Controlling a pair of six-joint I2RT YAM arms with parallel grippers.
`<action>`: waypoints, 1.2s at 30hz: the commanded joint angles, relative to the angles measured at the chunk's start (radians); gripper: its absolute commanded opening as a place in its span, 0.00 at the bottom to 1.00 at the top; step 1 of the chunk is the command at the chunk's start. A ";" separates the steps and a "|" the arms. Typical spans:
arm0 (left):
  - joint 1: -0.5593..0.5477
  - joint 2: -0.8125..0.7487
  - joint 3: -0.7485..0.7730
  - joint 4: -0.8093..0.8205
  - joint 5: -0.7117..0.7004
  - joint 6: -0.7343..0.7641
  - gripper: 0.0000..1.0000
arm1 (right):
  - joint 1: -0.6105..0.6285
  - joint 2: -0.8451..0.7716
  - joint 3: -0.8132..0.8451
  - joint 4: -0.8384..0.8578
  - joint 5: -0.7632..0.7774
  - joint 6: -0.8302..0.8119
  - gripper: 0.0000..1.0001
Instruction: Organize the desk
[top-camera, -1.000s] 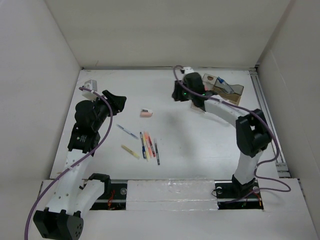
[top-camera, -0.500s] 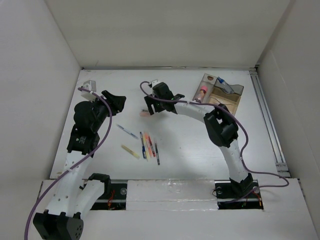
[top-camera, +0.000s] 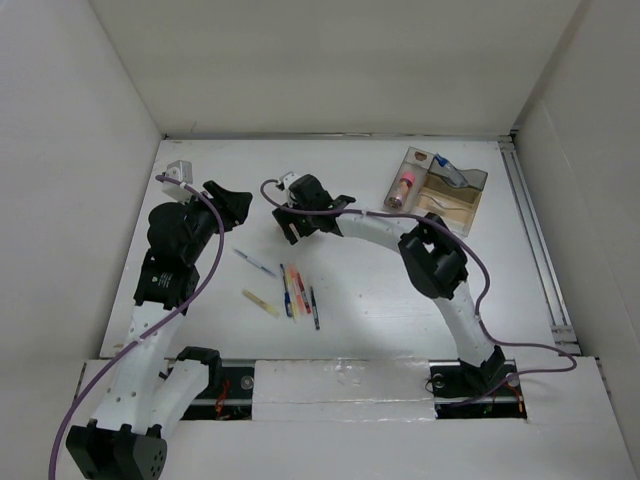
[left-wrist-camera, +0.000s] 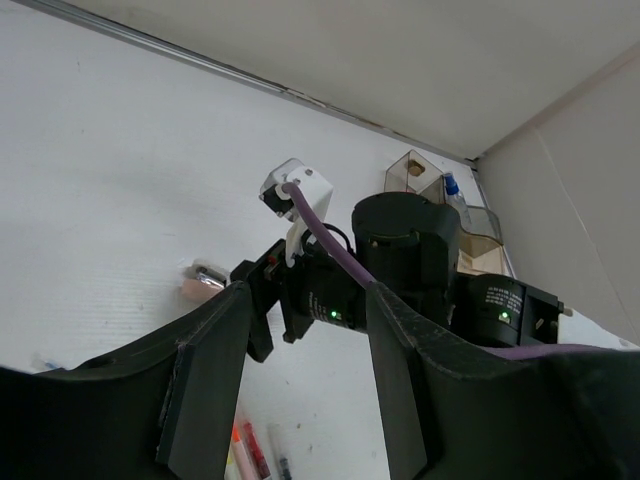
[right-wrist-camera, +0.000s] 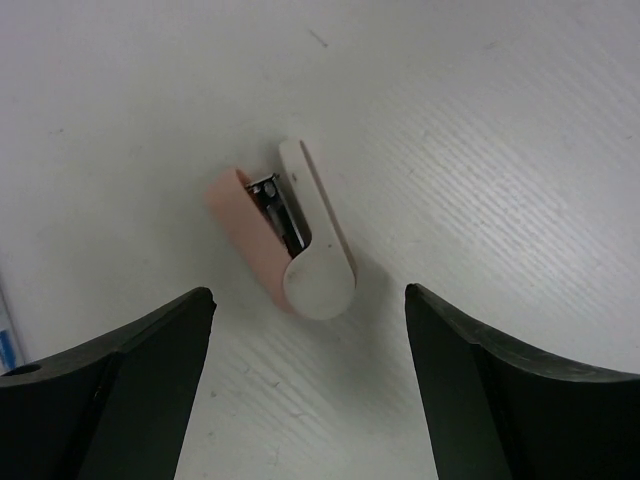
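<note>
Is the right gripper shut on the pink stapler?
No, the right gripper is open, and the pink stapler lies on the desk between its fingers, untouched.

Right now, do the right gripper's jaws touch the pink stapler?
Apart. In the right wrist view, bare desk shows on both sides between the pink stapler and the open jaws of the right gripper.
</note>
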 joint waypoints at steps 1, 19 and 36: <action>-0.001 -0.014 0.036 0.039 0.008 0.009 0.45 | 0.000 0.047 0.109 -0.058 0.089 -0.011 0.83; -0.001 -0.011 0.033 0.042 0.019 0.012 0.45 | 0.000 0.186 0.266 -0.042 0.017 -0.018 0.62; -0.001 -0.014 0.030 0.047 0.022 0.012 0.45 | -0.250 -0.348 -0.260 0.348 -0.178 0.252 0.17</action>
